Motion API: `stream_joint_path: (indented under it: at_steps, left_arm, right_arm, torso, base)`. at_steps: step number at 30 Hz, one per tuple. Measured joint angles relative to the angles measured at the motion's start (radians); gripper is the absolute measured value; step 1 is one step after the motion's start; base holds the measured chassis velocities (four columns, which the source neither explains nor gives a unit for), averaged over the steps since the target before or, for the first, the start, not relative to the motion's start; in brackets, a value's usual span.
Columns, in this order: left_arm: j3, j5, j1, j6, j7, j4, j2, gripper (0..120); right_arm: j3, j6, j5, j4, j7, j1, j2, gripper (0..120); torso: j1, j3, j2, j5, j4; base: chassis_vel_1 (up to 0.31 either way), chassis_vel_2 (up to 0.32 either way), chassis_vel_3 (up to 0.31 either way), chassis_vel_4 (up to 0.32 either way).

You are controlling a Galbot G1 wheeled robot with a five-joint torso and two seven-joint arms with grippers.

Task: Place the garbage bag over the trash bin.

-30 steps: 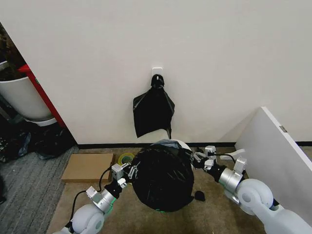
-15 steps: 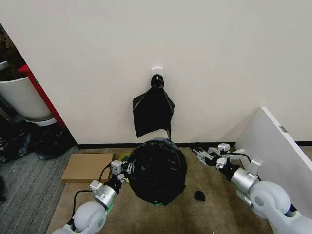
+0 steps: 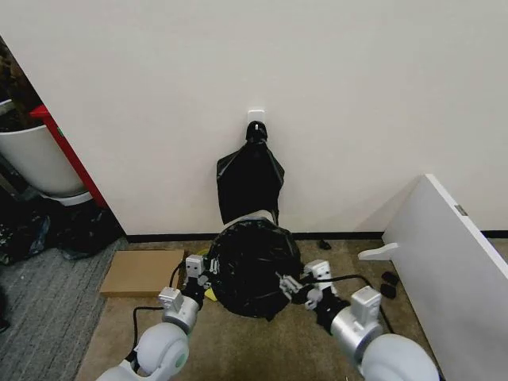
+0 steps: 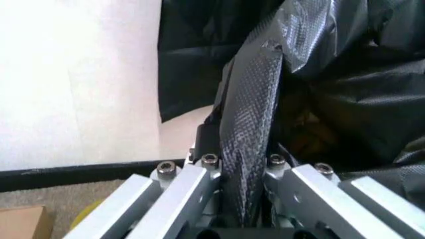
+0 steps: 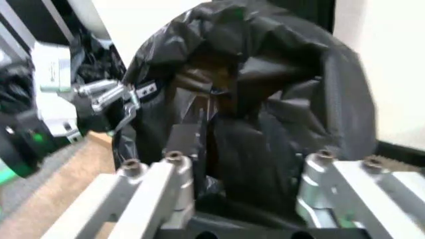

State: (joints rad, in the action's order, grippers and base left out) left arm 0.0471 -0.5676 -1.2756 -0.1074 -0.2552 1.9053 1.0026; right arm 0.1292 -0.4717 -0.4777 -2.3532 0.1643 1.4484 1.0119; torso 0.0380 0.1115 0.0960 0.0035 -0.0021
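Right gripper (image 3: 292, 287) is swinging in from the far side to the front of the thin glossy black plastic garbage bag (image 3: 252, 266), fingers partly open and closing with bag between them, not pinching yet. Left gripper (image 3: 203, 278) is clamping a fold of film on the opposite side. The round cream-white plastic trash bin (image 3: 252, 217) is sitting between both grippers, almost wrapped, so it's looking nearly done.

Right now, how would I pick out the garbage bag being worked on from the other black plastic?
Start at the cream wall and drop to the floor beneath its hook. The garbage bag is the rounded black mass there, between the left hand and right hand. The spare bags hang flat, pinched at top.
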Motion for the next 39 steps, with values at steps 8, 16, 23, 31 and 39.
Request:
stream_joint_path:
  at_steps: [8, 16, 23, 31, 39]
  left_arm:
    - [-0.089, 0.042, 0.047, 0.002, -0.005, -0.025, 0.023, 1]
    - [-0.121, 0.113, 0.052, -0.004, -0.01, -0.025, 0.023, 1]
    - [-0.125, 0.143, 0.045, -0.015, -0.004, -0.015, 0.019, 1]
    - [-0.112, 0.156, 0.017, -0.025, 0.004, 0.01, -0.005, 1]
    - [-0.104, 0.151, 0.004, -0.027, 0.005, 0.029, -0.006, 1]
  right_arm:
    - [-0.134, -0.088, 0.136, 0.092, 0.046, -0.097, 0.048, 0]
    - [-0.197, -0.241, -0.036, 0.202, 0.232, -0.235, 0.093, 0]
    - [-0.297, -0.264, -0.06, 0.318, 0.348, -0.35, 0.157, 0]
    - [-0.346, -0.264, -0.037, 0.41, 0.38, -0.412, 0.185, 0]
    - [-0.353, -0.262, 0.042, 0.548, 0.406, -0.454, 0.192, 0]
  torso:
    - [0.0, 0.0, 0.0, 0.0001, -0.0003]
    - [0.0, 0.0, 0.0, 0.0002, -0.0001]
    - [0.0, 0.0, 0.0, 0.0001, 0.0]
    - [0.0, 0.0, 0.0, 0.0001, 0.0]
    - [0.0, 0.0, 0.0, 0.0001, -0.0002]
  base:
    - [0.0, 0.0, 0.0, 0.0]
    - [0.0, 0.0, 0.0, 0.0]
    - [0.0, 0.0, 0.0, 0.0]
    - [0.0, 0.0, 0.0, 0.0]
    - [0.0, 0.0, 0.0, 0.0]
